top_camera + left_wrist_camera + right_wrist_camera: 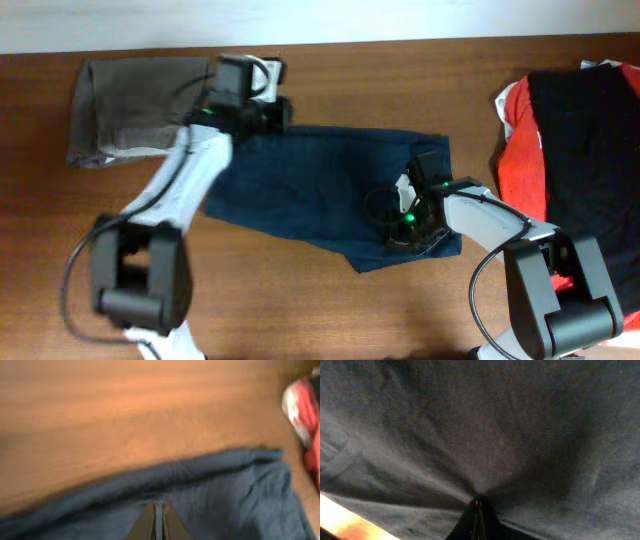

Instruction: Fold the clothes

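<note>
Navy garment [320, 185] spread mid-table, long axis left to right. Left gripper [158, 506] moves above its far-left edge; right gripper [478, 503] pinches the near-right corner, closed on cloth.

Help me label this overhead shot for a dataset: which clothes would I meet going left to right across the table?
grey folded garment → navy garment spread out in the middle → red and black clothes pile at the right edge
</note>
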Available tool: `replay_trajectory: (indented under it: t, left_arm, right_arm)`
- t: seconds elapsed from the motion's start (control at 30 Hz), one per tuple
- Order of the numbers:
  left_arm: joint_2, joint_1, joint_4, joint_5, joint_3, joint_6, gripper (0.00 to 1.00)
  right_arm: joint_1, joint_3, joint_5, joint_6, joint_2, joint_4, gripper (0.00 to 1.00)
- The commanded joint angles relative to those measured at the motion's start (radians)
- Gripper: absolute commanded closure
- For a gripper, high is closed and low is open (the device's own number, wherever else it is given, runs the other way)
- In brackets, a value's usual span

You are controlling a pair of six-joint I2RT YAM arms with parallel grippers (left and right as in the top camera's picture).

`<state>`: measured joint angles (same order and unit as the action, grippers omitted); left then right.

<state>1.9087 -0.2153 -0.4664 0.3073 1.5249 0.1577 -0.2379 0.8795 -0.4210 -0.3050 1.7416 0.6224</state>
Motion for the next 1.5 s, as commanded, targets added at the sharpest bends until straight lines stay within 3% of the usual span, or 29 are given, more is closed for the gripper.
replay_trajectory:
  t: [0.0,0.03,0.1,0.13,0.33,0.57,0.6,0.67,0.7,0.77,0.83,0.9,0.97,1.07,1.17,1.4,1.47]
  left_arm:
    - [-0.095,0.152,-0.319,-0.195,0.045,-0.061,0.9]
    - [-0.079,0.216,-0.431,-0.192,0.036,-0.086,0.74]
    - [-0.043,0.278,-0.478,-0.192,-0.008,-0.14,0.39]
    - [-0.008,0.302,-0.477,-0.193,-0.025,-0.156,0.31]
    - [0.16,0.293,-0.418,-0.071,-0.045,-0.309,0.29]
    - [0.164,0.218,-0.356,-0.068,-0.045,-0.321,0.28]
    - [0.172,0.218,-0.356,-0.068,-0.045,-0.321,0.01]
    - [0.208,0.218,-0.357,-0.068,-0.045,-0.32,0.04]
    - [0.239,0.218,-0.357,-0.068,-0.045,-0.32,0.21]
    - [0.263,0.218,-0.356,-0.076,-0.045,-0.32,0.22]
    - [0.264,0.218,-0.36,-0.094,-0.045,-0.32,0.33]
    - [0.264,0.218,-0.373,-0.094,-0.045,-0.32,0.33]
    - [0.264,0.218,-0.388,-0.094,-0.045,-0.284,0.44]
    - [0.268,0.218,-0.39,-0.107,-0.045,-0.279,0.46]
    - [0.279,0.211,-0.395,-0.116,-0.045,-0.278,0.71]
    - [0.281,0.148,-0.397,-0.123,-0.053,-0.279,0.74]
    - [0.281,0.148,-0.398,-0.198,-0.053,-0.279,0.77]
  right_arm:
    - [-0.002,-0.028,0.041,0.012,0.015,0.005,0.94]
    - [-0.002,-0.028,0.04,0.012,0.015,0.005,0.91]
    - [-0.002,-0.028,0.041,0.012,0.015,0.005,0.9]
    - [-0.002,-0.028,0.041,0.012,0.015,0.005,0.9]
    - [-0.002,-0.028,0.041,0.012,0.015,0.005,0.9]
    - [-0.003,-0.028,0.041,0.012,0.015,0.001,0.9]
    - [-0.003,-0.028,0.041,0.012,0.015,0.001,0.9]
    - [-0.003,-0.028,0.041,0.012,0.015,0.001,0.89]
    - [-0.003,-0.028,0.041,0.012,0.015,0.001,0.89]
    - [-0.003,-0.028,0.041,0.012,0.015,0.002,0.9]
    - [-0.003,-0.028,0.041,0.012,0.015,0.001,0.9]
    - [-0.003,-0.028,0.041,0.012,0.015,0.002,0.9]
    - [-0.003,-0.028,0.041,0.012,0.015,0.001,0.89]
    - [-0.003,-0.028,0.041,0.012,0.015,0.001,0.89]
    - [-0.003,-0.028,0.041,0.012,0.015,0.001,0.89]
    - [-0.003,-0.028,0.041,0.012,0.015,0.001,0.89]
    - [-0.003,-0.028,0.041,0.012,0.015,0.002,0.9]
